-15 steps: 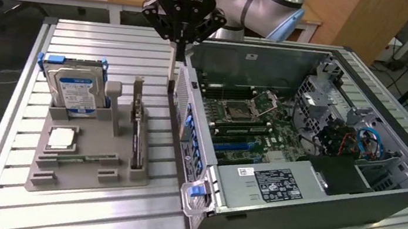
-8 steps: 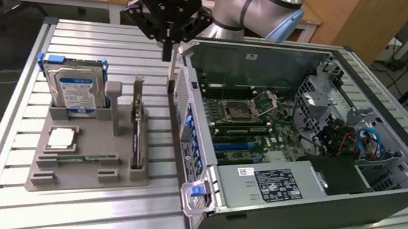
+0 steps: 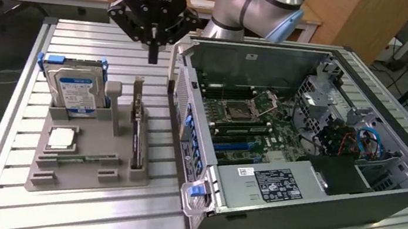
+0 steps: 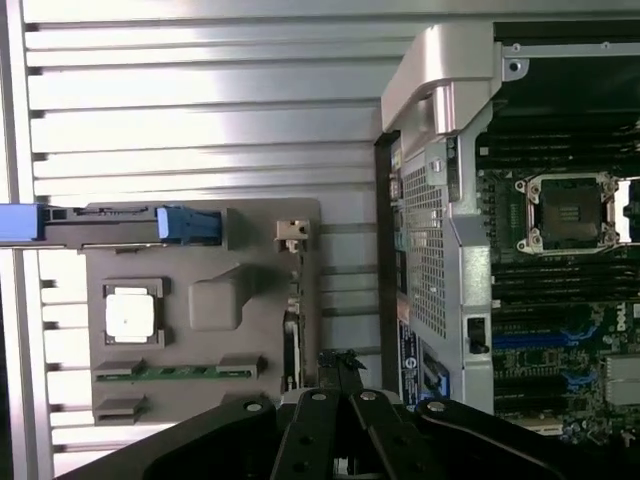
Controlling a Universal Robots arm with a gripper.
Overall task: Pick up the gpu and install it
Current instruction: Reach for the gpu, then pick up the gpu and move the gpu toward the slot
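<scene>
A Universal Robots arm hangs its gripper (image 3: 152,54) over a slatted aluminium table (image 3: 80,36), the two black fingers pressed together to a point and carrying nothing. The gpu (image 3: 136,135) waits below the fingertips, apart from them and not yet touched. It stands on its long edge in a slot of the grey parts holder (image 3: 77,178).

From the wrist camera the closed gripper (image 4: 340,365) sits almost over the gpu (image 4: 289,340), which shows edge-on as a thin dark line. The card lies slightly off the fingers' line, on the side away from the computer case (image 4: 440,250). Standing the card upright appears to be deliberate, since it leaves the top edge free for a pinch from above, with the holder (image 4: 250,260) keeping it steady.

Beyond the gpu from the gripper, the same holder carries a silver hard drive (image 3: 73,88) on blue rails, also stood on edge. A processor chip (image 3: 61,138) lies flat in its recess and a RAM stick (image 3: 76,157) stands on its long edge in slots, well clear of the fingers. Each part seems to have a fixed seat so the arm can find it.

On the gripper's other side, the computer case (image 3: 191,89) lies on its side with its panel off. Its motherboard (image 3: 250,120) faces upward, seemingly so its expansion slots can be reached from above. No card is seated there, and the pick-up has not begun
</scene>
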